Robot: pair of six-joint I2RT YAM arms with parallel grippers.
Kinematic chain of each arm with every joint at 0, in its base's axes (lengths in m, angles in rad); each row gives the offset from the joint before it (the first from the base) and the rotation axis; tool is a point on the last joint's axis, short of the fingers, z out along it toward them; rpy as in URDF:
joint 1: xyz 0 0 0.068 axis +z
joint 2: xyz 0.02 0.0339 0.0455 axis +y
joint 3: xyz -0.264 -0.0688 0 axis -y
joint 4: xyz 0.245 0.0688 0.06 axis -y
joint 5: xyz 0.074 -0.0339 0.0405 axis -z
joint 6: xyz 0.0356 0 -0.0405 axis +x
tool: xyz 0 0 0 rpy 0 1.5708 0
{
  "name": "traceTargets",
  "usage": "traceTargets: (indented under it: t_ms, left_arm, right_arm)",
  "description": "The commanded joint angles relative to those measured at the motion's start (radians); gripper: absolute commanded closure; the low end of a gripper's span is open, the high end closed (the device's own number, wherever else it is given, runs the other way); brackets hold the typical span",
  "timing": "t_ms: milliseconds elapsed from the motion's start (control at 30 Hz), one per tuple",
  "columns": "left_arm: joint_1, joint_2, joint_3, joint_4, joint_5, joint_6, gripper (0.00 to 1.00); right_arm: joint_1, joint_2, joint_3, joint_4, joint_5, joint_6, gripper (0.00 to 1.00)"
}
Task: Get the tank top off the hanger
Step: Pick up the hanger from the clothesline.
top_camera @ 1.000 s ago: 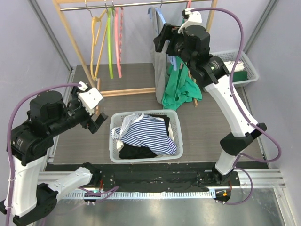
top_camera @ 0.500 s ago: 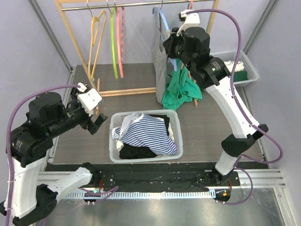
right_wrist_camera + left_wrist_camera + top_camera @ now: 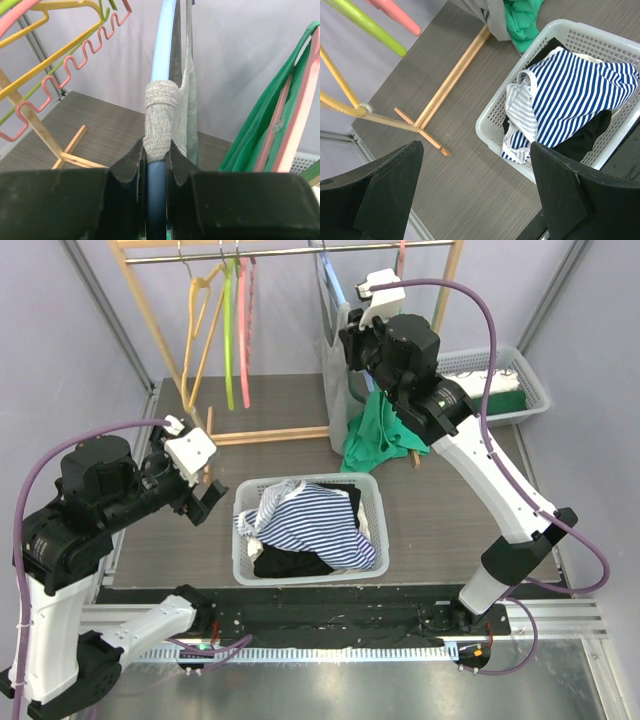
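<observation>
The left pincer (image 3: 477, 175) hangs spread wide with nothing between its fingers, and the laundry basket (image 3: 492, 112) lies below and to its right. The right pincer (image 3: 156, 160), spread open a second ago, has turned and closed. It now pinches the strap of the grey tank top (image 3: 161, 107) against the blue hanger (image 3: 162, 45), which rises straight ahead of it. A green garment (image 3: 250, 140) hangs to its right. The grip looks made, so working the strap off the hanger's shoulder probably comes next.
</observation>
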Motion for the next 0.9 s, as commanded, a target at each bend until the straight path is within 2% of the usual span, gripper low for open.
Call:
traceTargets:
  t_ms: [0, 167, 567, 700, 867]
  left_arm:
    - [0.006, -0.006, 0.003, 0.030, 0.019, -0.016, 0.07]
    - [0.009, -0.017, -0.010, 0.028, 0.017, -0.015, 0.07]
    - [0.009, -0.009, 0.015, 0.028, 0.025, -0.012, 0.07]
    - [0.009, -0.001, 0.025, 0.028, 0.025, -0.018, 0.07]
    - [0.011, 0.009, 0.044, 0.028, 0.037, -0.027, 0.07]
  right_arm:
    - [0.007, -0.068, 0.019, 0.229, 0.017, -0.041, 0.99]
    - [0.008, -0.094, 0.017, 0.184, -0.015, 0.001, 0.99]
    - [0.010, -0.241, -0.023, -0.128, -0.228, 0.160, 0.99]
    - [0.010, -0.318, -0.092, -0.154, -0.260, 0.202, 0.99]
    - [0.008, -0.364, -0.103, -0.186, -0.308, 0.206, 0.99]
